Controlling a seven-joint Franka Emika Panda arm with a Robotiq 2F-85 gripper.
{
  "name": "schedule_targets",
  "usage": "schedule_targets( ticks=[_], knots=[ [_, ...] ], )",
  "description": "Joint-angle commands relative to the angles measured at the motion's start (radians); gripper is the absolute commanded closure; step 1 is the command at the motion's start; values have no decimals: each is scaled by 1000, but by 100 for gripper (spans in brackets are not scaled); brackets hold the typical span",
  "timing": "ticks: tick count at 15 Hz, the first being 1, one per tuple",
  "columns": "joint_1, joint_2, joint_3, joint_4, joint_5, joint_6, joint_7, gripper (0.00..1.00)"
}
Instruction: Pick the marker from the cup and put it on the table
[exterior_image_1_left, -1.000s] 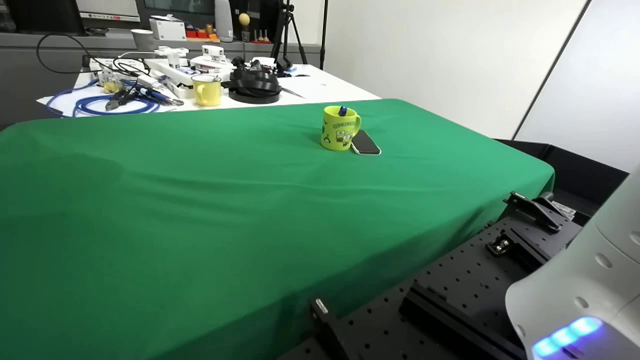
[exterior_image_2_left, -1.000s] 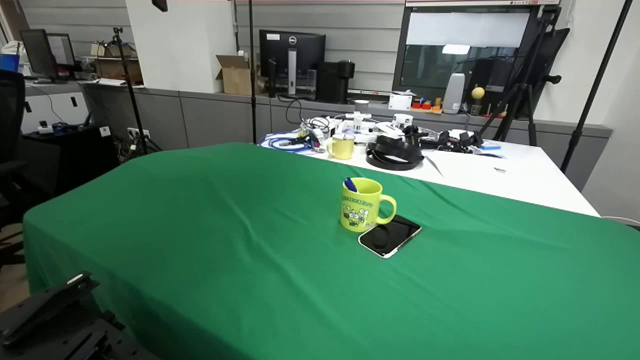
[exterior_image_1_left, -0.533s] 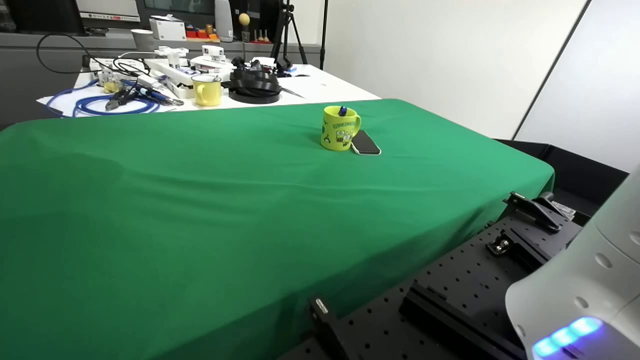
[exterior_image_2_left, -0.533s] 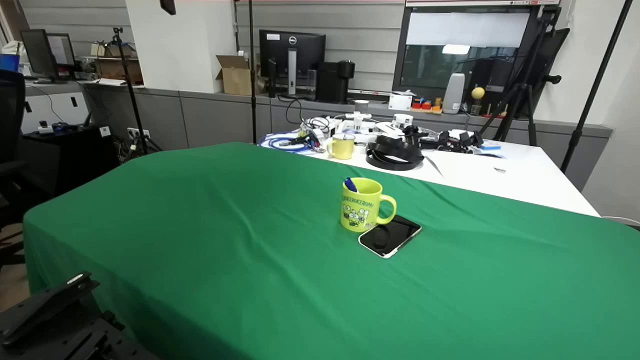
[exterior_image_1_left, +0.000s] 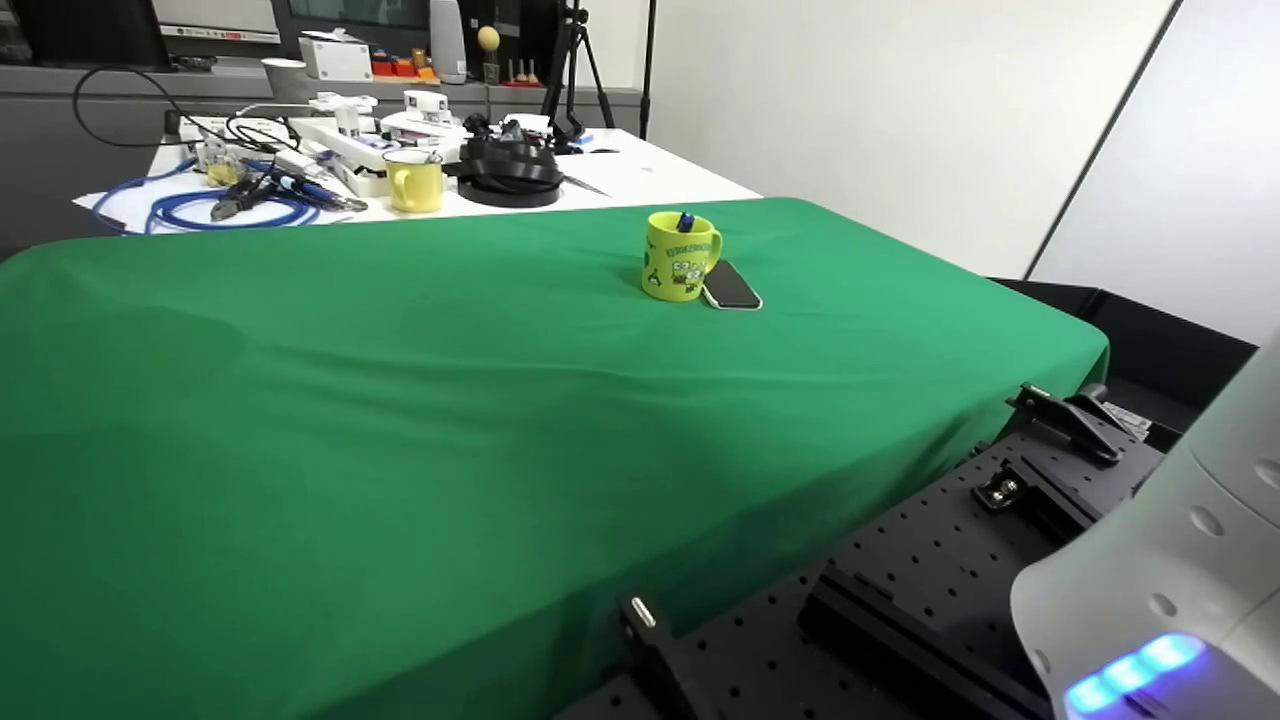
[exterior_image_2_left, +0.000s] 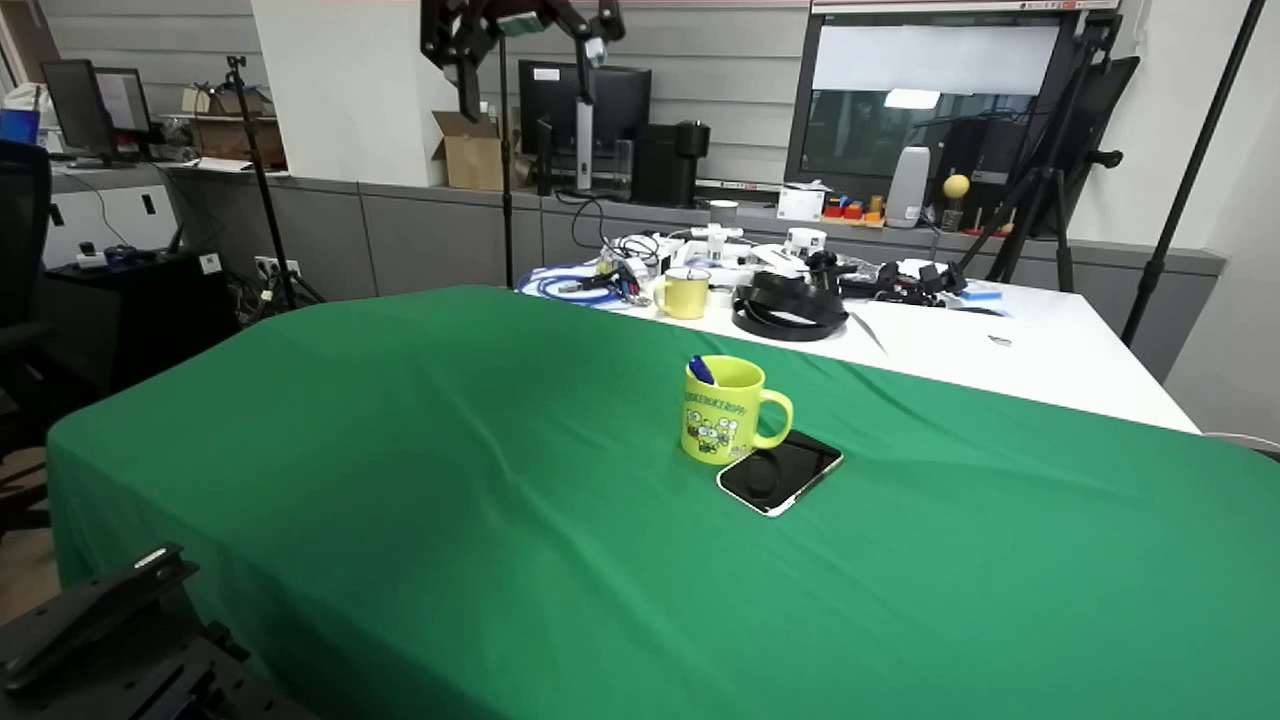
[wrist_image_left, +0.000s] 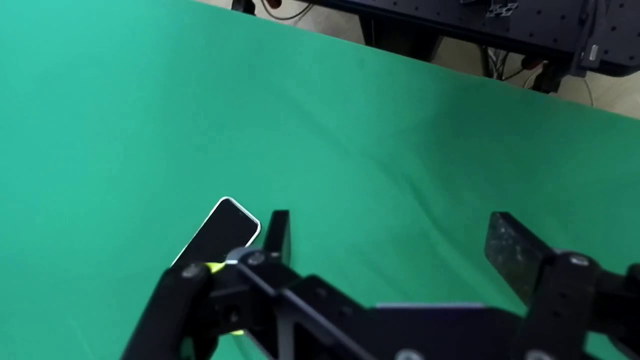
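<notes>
The dark blue marker leans inside the cup, its end showing above the rim in both exterior views (exterior_image_1_left: 685, 222) (exterior_image_2_left: 700, 369); the rest is hidden by the cup wall. The yellow-green cup (exterior_image_1_left: 668, 262) (exterior_image_2_left: 712, 430) stands upright on the green-covered table (exterior_image_1_left: 400, 420) (exterior_image_2_left: 480, 520). In the wrist view only slivers of the cup (wrist_image_left: 216, 267) show behind the left finger; the marker is hidden there. My gripper (exterior_image_2_left: 527, 100) hangs high above the table, left of the cup in an exterior view. In the wrist view its fingers (wrist_image_left: 390, 217) are wide apart with nothing between them.
A phone (exterior_image_1_left: 733, 287) (exterior_image_2_left: 785, 475) lies flat beside the cup, under its handle side; it also shows in the wrist view (wrist_image_left: 220, 232). Behind is a white table (exterior_image_2_left: 960, 350) with cables, a black coil (exterior_image_2_left: 790, 305) and a paler yellow cup (exterior_image_2_left: 684, 293).
My gripper has come down into an exterior view from the top edge, moving right; before, only a small dark tip showed there. The cup, marker and phone have not moved.
</notes>
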Motion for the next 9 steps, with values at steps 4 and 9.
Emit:
schedule_targets(
  ticks=[4, 9],
  knots=[
    [-81, 297, -114, 301, 79, -242, -36, 0],
    [-124, 357, -149, 310, 149, -228, -98, 0]
  ],
)
